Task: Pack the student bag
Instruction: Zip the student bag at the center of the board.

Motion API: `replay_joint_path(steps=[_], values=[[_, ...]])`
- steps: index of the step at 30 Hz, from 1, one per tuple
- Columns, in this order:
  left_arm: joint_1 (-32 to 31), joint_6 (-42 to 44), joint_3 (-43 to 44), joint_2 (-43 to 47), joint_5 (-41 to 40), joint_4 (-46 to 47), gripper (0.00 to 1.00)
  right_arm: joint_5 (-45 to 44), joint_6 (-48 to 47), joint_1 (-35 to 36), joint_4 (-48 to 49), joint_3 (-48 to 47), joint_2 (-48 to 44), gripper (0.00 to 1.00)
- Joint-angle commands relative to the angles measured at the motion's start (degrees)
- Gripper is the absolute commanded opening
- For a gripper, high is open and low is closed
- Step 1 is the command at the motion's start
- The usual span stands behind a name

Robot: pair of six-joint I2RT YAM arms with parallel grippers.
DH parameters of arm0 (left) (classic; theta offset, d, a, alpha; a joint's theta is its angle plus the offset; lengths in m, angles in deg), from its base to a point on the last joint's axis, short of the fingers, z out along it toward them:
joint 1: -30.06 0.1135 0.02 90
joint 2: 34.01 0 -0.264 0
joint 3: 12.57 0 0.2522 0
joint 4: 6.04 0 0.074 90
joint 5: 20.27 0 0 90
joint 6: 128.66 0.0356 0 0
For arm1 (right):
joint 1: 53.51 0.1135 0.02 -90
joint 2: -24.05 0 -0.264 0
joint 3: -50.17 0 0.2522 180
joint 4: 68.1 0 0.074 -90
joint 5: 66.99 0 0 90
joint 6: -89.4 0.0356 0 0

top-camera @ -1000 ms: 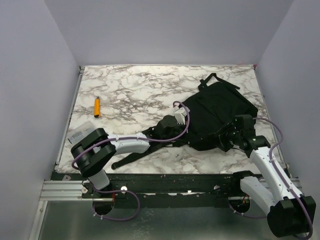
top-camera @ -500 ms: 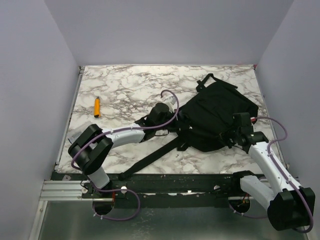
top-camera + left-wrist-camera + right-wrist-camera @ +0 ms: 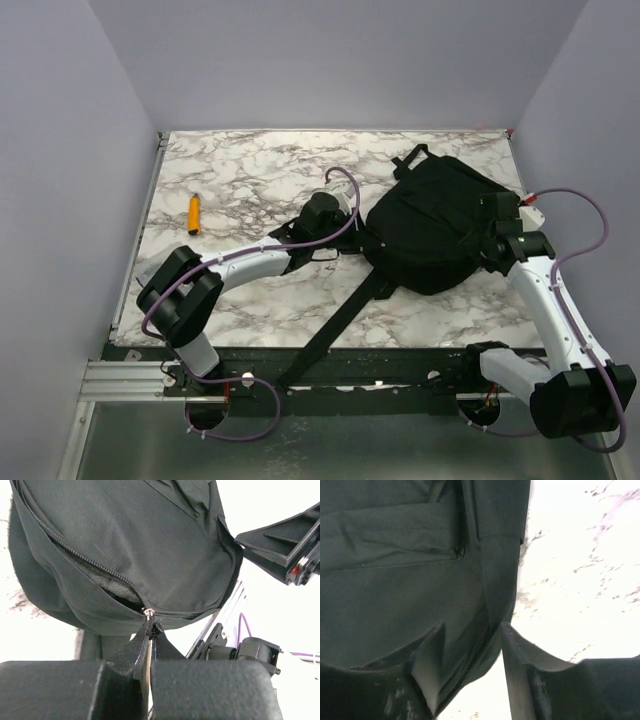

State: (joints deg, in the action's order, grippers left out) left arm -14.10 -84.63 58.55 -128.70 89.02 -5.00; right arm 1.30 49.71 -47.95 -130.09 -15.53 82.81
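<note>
The student bag (image 3: pixel 435 225) is a large black backpack lying at the right middle of the table, its top handle toward the back. My left gripper (image 3: pixel 350 232) is at its left edge, shut on the zipper pull (image 3: pixel 150 626) just below the metal slider (image 3: pixel 148 612); the zipper is partly open and shows a dark gap. My right gripper (image 3: pixel 487 240) is at the bag's right side. In the right wrist view a fold of the bag's zippered edge (image 3: pixel 470 650) lies between my open fingers (image 3: pixel 520 655).
An orange marker (image 3: pixel 194 213) lies at the left of the marble table (image 3: pixel 260 170). A long black strap (image 3: pixel 335 320) runs from the bag down over the table's front edge. Purple walls close in the left, back and right.
The left gripper moved up and left with the zipper pull. The right gripper moved back and right, and the bag shifted up and bulged. The strap stretched toward the front edge.
</note>
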Motion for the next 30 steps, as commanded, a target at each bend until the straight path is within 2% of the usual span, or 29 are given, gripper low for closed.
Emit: replay_joint_path(steps=[1, 3, 5, 6, 7, 11, 14, 17, 20, 24, 27, 30], values=[[-4.2, -0.5, 0.8, 1.9, 3.5, -1.0, 0.00, 5.0, -4.7, -1.0, -6.8, -4.8, 1.5, 0.63], [-6.1, -1.3, 2.4, 0.9, 4.4, -0.6, 0.00, 13.2, -3.4, -1.0, -9.6, -5.1, 0.0, 0.71], [-7.6, -1.7, 4.0, -0.1, 5.0, -0.7, 0.00, 23.1, -1.2, -0.9, -9.4, -2.5, -3.3, 0.73], [-8.3, -1.8, 4.9, -0.8, 5.5, -0.6, 0.00, 28.5, 0.1, -0.9, -8.6, -0.2, -5.1, 0.82], [-8.7, -2.2, 5.6, -1.4, 6.0, -0.6, 0.00, 31.0, 1.8, -0.9, -9.2, 0.9, -6.9, 0.85], [-10.5, -3.0, 7.0, -2.5, 6.5, -0.4, 0.00, 34.6, 5.8, -0.9, -13.3, 1.5, -12.3, 0.85], [-12.2, -3.7, 8.4, -3.5, 6.8, -0.2, 0.00, 36.6, 9.5, -0.9, -12.8, 3.8, -14.1, 0.85], [-13.5, -4.0, 9.7, -4.6, 7.0, -0.1, 0.00, 35.9, 12.7, -0.9, -12.7, 6.1, -14.6, 0.83], [-13.5, -3.8, 9.3, -4.6, 6.5, 0.0, 0.00, 30.1, 13.2, -0.9, -16.4, 3.0, -15.6, 0.82], [-13.5, -4.0, 9.4, -4.5, 5.8, 0.1, 0.00, 28.8, 14.3, -0.9, -17.9, 2.2, -16.0, 0.77], [-14.0, -5.3, 10.3, -4.7, 7.0, 0.4, 0.00, 28.7, 17.0, -0.9, -14.0, 5.8, -16.4, 0.57], [-14.5, -5.3, 10.6, -4.2, 6.9, 0.6, 0.00, 26.6, 19.9, -0.9, -10.6, 7.8, -16.1, 0.51]])
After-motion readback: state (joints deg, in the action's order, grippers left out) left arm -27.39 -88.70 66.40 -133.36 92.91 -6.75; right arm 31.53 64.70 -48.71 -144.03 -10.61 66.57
